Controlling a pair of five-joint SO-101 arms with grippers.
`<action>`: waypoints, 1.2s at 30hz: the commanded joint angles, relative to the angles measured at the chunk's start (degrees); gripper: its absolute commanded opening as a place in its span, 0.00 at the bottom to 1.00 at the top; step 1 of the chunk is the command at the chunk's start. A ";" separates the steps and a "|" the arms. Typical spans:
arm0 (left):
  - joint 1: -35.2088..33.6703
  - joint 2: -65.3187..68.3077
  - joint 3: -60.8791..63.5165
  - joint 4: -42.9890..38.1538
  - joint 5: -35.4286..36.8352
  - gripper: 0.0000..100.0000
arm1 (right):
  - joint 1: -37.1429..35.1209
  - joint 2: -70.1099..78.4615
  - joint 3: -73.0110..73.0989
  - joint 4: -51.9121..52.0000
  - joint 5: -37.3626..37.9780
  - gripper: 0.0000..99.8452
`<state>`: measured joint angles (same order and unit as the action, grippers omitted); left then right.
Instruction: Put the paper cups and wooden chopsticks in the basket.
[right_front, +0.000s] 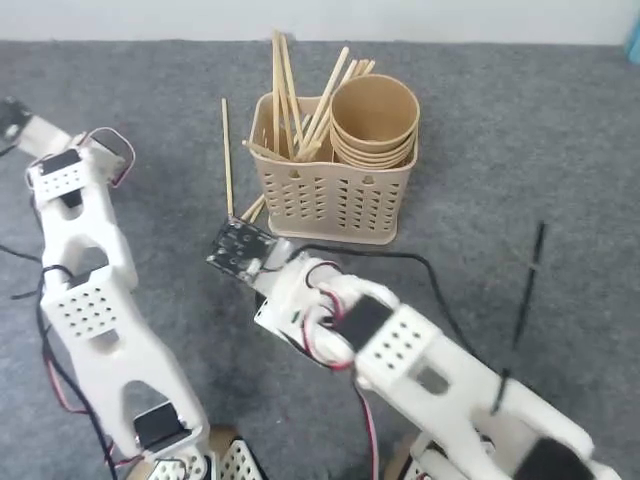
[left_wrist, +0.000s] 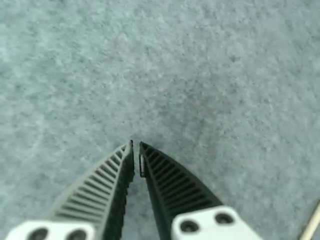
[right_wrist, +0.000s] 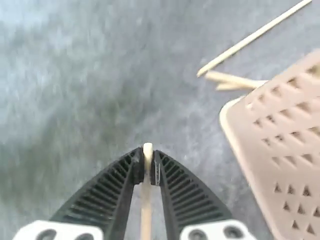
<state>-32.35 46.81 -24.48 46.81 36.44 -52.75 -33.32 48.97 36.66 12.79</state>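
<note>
HIGH VIEW
- Basket (right_front: 330, 195): perforated beige tub standing at 12 o'clock on the grey carpet (right_front: 520, 120).
- Paper cups (right_front: 375, 120): nested stack, upright in the basket's 3 o'clock half.
- Standing chopsticks (right_front: 290, 95): bundle leaning in the basket's 9 o'clock half. The tips fan out above the rim; the lower lengths are hidden by the wall.
- Loose chopstick (right_front: 227, 155): flat on the carpet just beside the basket at 9 o'clock, lying along the 12-to-6 line.
- Chopstick ends (right_front: 254, 208): project at the basket's 7 o'clock corner. Whether they lie under the base or beside it cannot be told.
- Right arm (right_front: 400, 345): enters from 5 o'clock.
- Camera board (right_front: 242, 248): on the right arm's wrist, near the basket's 7 o'clock corner. It hides whatever is below it, and its markings are too small to read.
- Left arm (right_front: 90, 300): runs along the 9 o'clock side. Its far end is cut off at the 10 o'clock edge.
- Dark rod (right_front: 528, 280): thin, at 3 o'clock; what it is cannot be made out.

LEFT WRIST VIEW
- Left gripper (left_wrist: 136, 146): jaws drawn to a thin slit with nothing between them, over carpet.
- Pale stick end (left_wrist: 311, 227): cut off by the frame edge, well apart from the left gripper.

RIGHT WRIST VIEW
- Right gripper (right_wrist: 146, 150): clamped on the held chopstick (right_wrist: 146, 200).
- Held chopstick: runs back between the fingers, with its tip just past the fingertips.
- Basket: one corner is near the right gripper but apart from it; the rest is cut off.
- Loose chopstick, chopstick ends: on the carpet beyond that corner.
</note>
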 joint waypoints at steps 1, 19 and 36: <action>-0.18 -2.73 -2.33 -0.97 0.53 0.02 | 0.92 -9.45 0.53 -6.81 -3.43 0.01; -0.18 -2.73 -2.33 -1.14 0.53 0.02 | 11.47 -22.55 -23.21 -31.52 -10.46 0.01; 0.97 -2.73 -1.63 -1.14 0.44 0.02 | 26.42 -1.98 -20.22 -62.29 -25.14 0.01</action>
<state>-32.18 46.81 -24.48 46.81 36.62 -27.08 -37.63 31.30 -24.35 -16.31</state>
